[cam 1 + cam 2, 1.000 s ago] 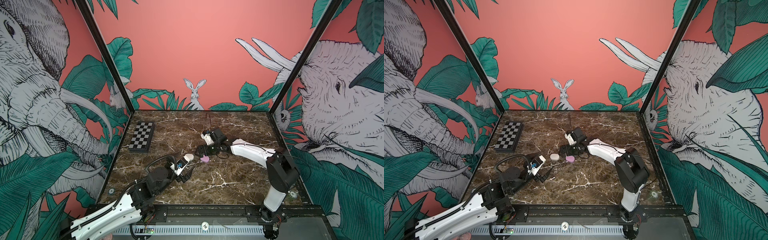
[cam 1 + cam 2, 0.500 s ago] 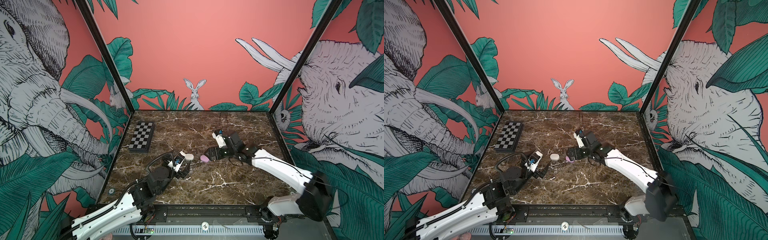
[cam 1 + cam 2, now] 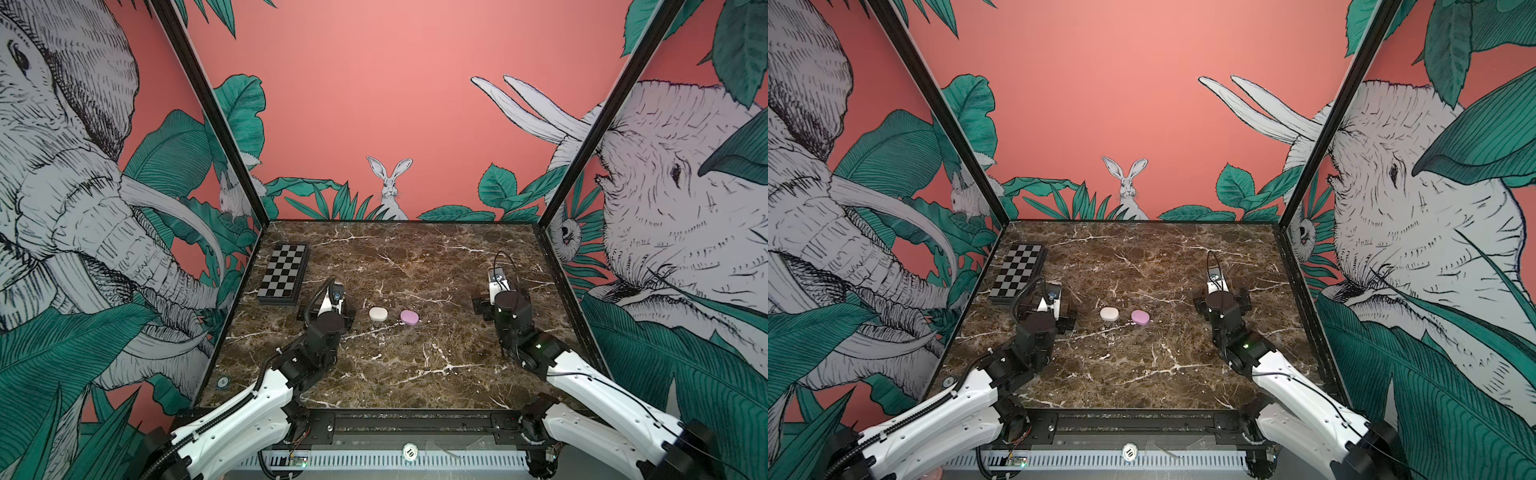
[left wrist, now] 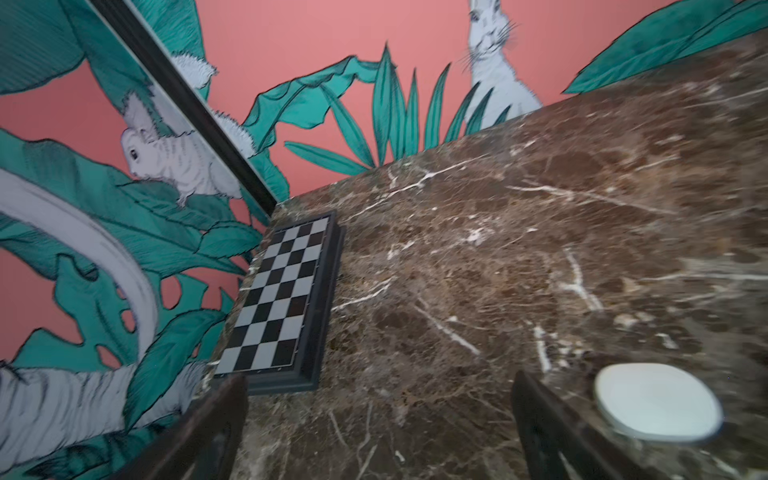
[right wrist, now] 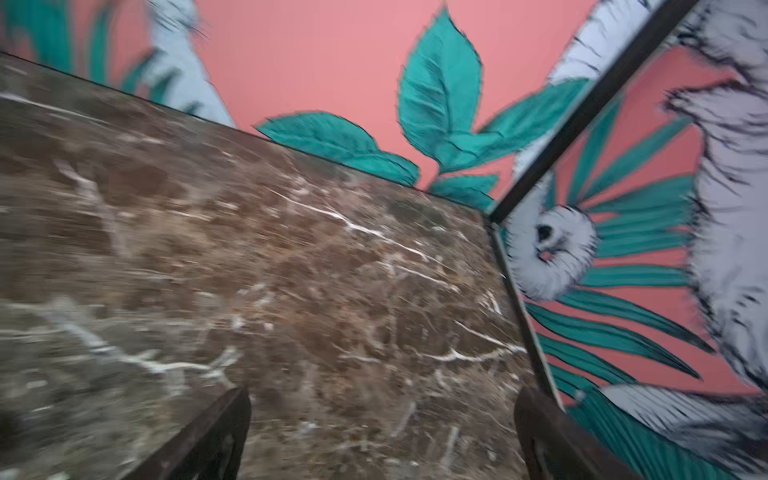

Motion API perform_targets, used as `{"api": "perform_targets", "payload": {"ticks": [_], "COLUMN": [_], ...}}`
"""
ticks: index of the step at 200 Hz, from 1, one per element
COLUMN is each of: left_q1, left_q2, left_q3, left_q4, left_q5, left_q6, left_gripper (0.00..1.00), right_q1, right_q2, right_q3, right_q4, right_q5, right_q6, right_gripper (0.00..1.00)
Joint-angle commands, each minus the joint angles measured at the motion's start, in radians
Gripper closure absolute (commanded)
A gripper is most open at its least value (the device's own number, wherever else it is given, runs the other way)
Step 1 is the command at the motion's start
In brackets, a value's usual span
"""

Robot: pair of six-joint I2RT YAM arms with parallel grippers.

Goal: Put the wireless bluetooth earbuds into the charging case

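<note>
Two pebble-shaped charging cases lie side by side, lids shut, mid-table in both top views: a white case (image 3: 378, 313) (image 3: 1109, 313) and a lilac case (image 3: 409, 316) (image 3: 1140, 317). The wireless bluetooth earbuds are out of view. My left gripper (image 3: 328, 309) (image 3: 1048, 311) stands open, left of the white case and apart from it. In the left wrist view the left gripper (image 4: 378, 386) frames bare marble, with the white case (image 4: 658, 405) outside one finger. My right gripper (image 3: 500, 301) (image 3: 1223, 301) is open, well right of the lilac case. In the right wrist view the right gripper (image 5: 382, 399) holds nothing.
A folded chessboard (image 3: 284, 279) (image 3: 1017, 280) (image 4: 278, 299) lies at the back left by the left wall, just beyond my left gripper. The right wall's black frame (image 5: 528, 332) runs close beside my right gripper. The table is dark brown marble (image 3: 415, 374).
My right arm has swung away from the lilac case to the right side of the table. My left gripper has drawn back left from the white case. Both cases stayed put.
</note>
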Motion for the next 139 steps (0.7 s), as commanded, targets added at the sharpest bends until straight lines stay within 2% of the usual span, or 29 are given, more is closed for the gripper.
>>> {"api": "perform_targets", "payload": {"ticks": [1,16,28,45,57,75,88,101,105,118,126,139], "left_q1": [0.104,0.163,0.202,0.264,0.297,0.352,0.400,0.428,0.434,0.444,0.446,0.462], "left_q2": [0.028,0.076,0.115,0.144,0.163,0.241,0.302,0.384,0.413,0.509,0.551,0.612], "left_q3": [-0.006,0.011,0.040,0.051,0.044,0.004,-0.026,-0.029,-0.022,0.002,0.024,0.057], "left_q4": [0.040,0.024,-0.012,-0.022,-0.003,0.130,0.255,0.365,0.390,0.475,0.513,0.552], "left_q5": [-0.020,-0.017,-0.020,0.001,0.031,0.046,0.107,0.115,0.120,0.138,0.161,0.212], "left_q6": [-0.002,-0.004,-0.031,-0.076,-0.091,-0.082,-0.085,-0.091,-0.090,-0.061,-0.036,0.020], "left_gripper": [0.01,0.01,0.01,0.01,0.01,0.01,0.01,0.01,0.01,0.01,0.01,0.01], "right_q1": [-0.155,-0.284,-0.353,-0.391,-0.402,-0.407,-0.408,-0.409,-0.409,-0.437,-0.471,-0.476], "right_q2": [0.071,0.137,0.199,0.277,0.311,0.428,0.527,0.626,0.628,0.572,0.582,0.587], "right_q3": [-0.050,-0.090,-0.109,-0.129,-0.166,-0.177,-0.212,-0.236,-0.226,-0.134,-0.156,-0.163], "right_q4": [0.273,0.358,0.409,0.489,0.606,0.724,0.879,1.049,1.034,0.742,0.819,0.837], "right_q5": [0.082,-0.037,-0.123,-0.125,-0.233,-0.265,-0.261,-0.269,-0.257,-0.284,-0.358,-0.359], "right_q6": [-0.059,0.011,0.005,0.045,0.021,0.035,0.044,0.022,0.025,0.081,0.088,0.085], "right_gripper": [0.02,0.02,0.02,0.02,0.02,0.02,0.02,0.02,0.02,0.02,0.02,0.02]}}
